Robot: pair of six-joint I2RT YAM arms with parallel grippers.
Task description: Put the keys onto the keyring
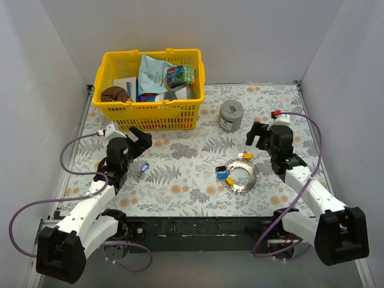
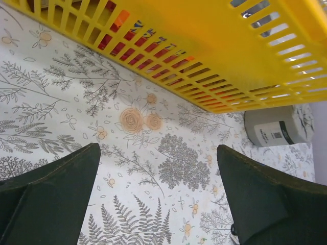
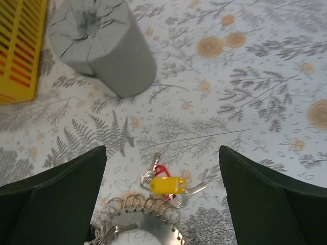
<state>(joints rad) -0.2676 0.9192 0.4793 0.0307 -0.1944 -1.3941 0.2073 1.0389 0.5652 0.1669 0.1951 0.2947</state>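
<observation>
The keyring (image 1: 240, 176) is a flat silver ring lying right of centre on the floral cloth. Keys with yellow (image 1: 246, 156), black (image 1: 220, 168) and yellow-and-blue (image 1: 226, 178) tags cluster round its rim. A single blue-tagged key (image 1: 143, 170) lies apart at the left. My right gripper (image 1: 258, 137) hovers open just beyond the ring. In the right wrist view the yellow-tagged key (image 3: 168, 185) and a red tag (image 3: 161, 171) lie below the gripper (image 3: 162, 149), with the keyring's edge (image 3: 138, 224) at the bottom. My left gripper (image 1: 143, 135) is open over bare cloth (image 2: 158, 148).
A yellow basket (image 1: 150, 90) full of packets stands at the back left; its wall (image 2: 214, 46) is close ahead of the left gripper. A squat grey cylinder (image 1: 231, 114) stands between basket and right gripper, seen too in the wrist views (image 3: 102, 46) (image 2: 278, 125).
</observation>
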